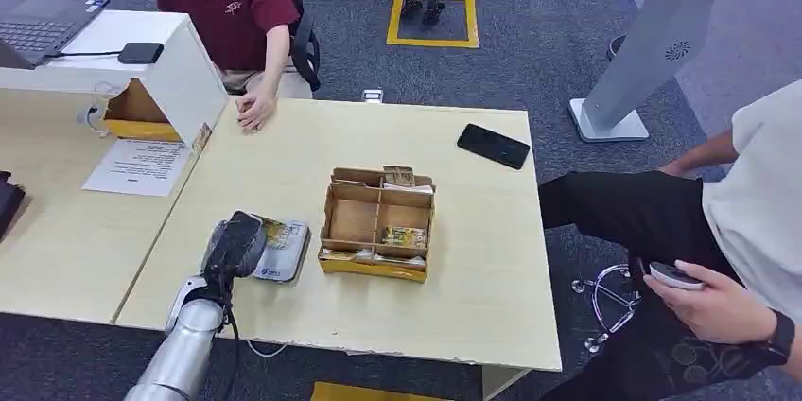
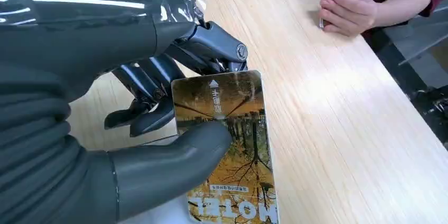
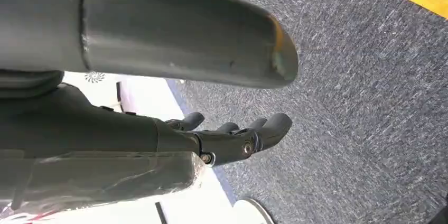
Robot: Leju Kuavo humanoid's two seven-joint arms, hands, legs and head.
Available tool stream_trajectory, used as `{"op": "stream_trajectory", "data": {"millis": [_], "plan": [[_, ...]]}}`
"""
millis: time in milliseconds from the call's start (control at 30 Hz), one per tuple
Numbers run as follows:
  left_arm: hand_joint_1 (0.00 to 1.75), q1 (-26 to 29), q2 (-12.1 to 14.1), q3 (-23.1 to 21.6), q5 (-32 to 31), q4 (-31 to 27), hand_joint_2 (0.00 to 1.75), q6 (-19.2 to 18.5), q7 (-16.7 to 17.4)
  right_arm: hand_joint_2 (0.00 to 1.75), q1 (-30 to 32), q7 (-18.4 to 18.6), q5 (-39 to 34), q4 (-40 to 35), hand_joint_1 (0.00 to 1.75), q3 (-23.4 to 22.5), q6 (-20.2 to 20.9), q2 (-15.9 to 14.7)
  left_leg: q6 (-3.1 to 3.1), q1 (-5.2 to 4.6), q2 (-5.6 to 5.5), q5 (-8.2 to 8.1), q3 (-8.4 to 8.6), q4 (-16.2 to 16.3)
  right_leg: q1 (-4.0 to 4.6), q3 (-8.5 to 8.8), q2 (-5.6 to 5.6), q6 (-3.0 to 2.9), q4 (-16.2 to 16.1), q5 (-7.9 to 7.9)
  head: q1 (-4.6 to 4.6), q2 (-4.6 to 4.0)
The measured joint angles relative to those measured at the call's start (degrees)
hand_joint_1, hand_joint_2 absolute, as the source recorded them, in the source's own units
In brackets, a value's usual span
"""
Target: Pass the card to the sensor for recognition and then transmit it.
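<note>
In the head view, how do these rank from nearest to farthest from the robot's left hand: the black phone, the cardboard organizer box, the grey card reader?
Measured from the left hand:
1. Grey card reader, directly beside the hand, on the near part of the table.
2. Cardboard organizer box, at the table's middle, further toward the robot's right.
3. Black phone, near the far right corner.

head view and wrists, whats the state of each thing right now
card: pinched by the left hand, over the sensor
sensor: flat on the table, partly under the hand
right hand: holds nothing, hangs over the carpet
box: open on top, cards in its compartments
phone: face down or screen off, lying flat
laptop: open
</note>
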Motion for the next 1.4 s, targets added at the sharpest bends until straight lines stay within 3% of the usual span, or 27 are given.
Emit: {"op": "stream_trajectory", "data": {"millis": [433, 533, 833, 1400], "plan": [[1.75, 0.1, 0.37, 0.9, -1.0, 0.98, 1.75, 0.52, -0.31, 0.0, 0.0, -0.07, 0.04, 0.0, 0.0, 0.02, 0.0, 0.0, 0.0, 0.0, 0.0, 0.0, 0.0, 0.0, 0.0, 0.0, 0.0, 0.0, 0.0, 0.0, 0.0, 0.0], [1.75, 0.97, 0.31, 1.0, -3.91, 1.73, 1.75, 0.76, -1.05, 0.0, 0.0, -0.04, 0.0, 0.0, 0.0, 0.0, 0.0, 0.0, 0.0, 0.0, -0.01, 0.0, 0.0, 0.0, 0.0, 0.0, -0.01, 0.0, 0.0, 0.0, -0.02, 0.0], [1.75, 1.04, -1.75, 0.85, -13.26, 4.04, 1.75, 4.65, 2.01, 0.0, -0.04, -0.26, 0.0, 0.0, 0.0, 0.02, -0.11, 0.0, 0.0, -0.01, -0.02, 0.0, 0.02, 0.0, -0.01, 0.02, -0.03, 0.0, 0.0, 0.0, -0.04, 0.0], [1.75, 0.44, -4.15, -0.15, -17.94, 6.8, 1.75, 8.37, 3.69, 0.0, -0.14, -0.28, 0.04, 0.0, 0.0, 0.02, -0.09, 0.0, 0.06, -0.04, -0.07, 0.09, 0.18, -0.02, -0.02, 0.21, -0.14, 0.03, 0.0, 0.05, -0.02, 0.0]]}}
